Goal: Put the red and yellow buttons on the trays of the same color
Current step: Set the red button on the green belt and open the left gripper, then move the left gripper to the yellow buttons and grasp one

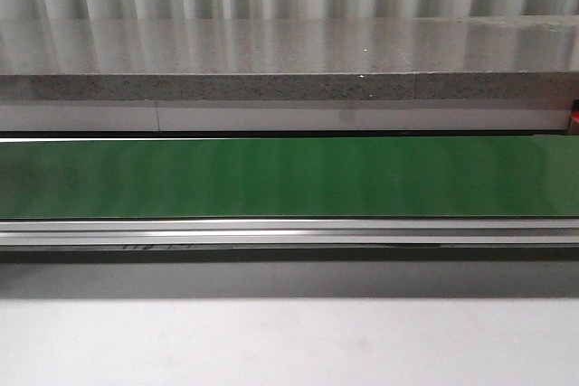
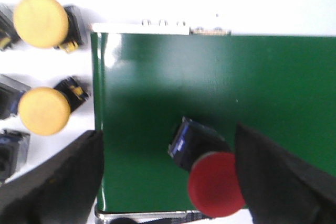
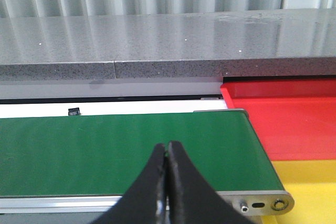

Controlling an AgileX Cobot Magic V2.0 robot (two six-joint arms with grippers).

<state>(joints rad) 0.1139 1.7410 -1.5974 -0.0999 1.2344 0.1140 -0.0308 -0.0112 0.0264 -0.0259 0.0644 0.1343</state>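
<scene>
Backdrop: corrugated wall and grey stone ledge (image 1: 289, 88) behind the green conveyor belt (image 1: 289, 178), which spans the front view w/ no arm or button showing on it there. Beyond the belt's end roller: red tray (image 3: 294, 124), then yellow tray (image 3: 310, 182) nearer the camera, both touching side by side. Left gripper (image 2: 168, 182) hovers over the belt's other end, fingers (image 2: 52, 182) spread wide apart, bracketing a red button (image 2: 216, 190) lying tipped on the belt near its edge; cap close to one finger. Two yellow buttons (image 2: 42, 65) sit just off the belt on white table. Right gripper (image 3: 167, 182): fingers pressed together, empty, above belt. Step in hand (judged): grasp red btn. Centre jaws on its dark body, not the cap; descend straight, close gently so it doesn't roll off the edge.
</scene>
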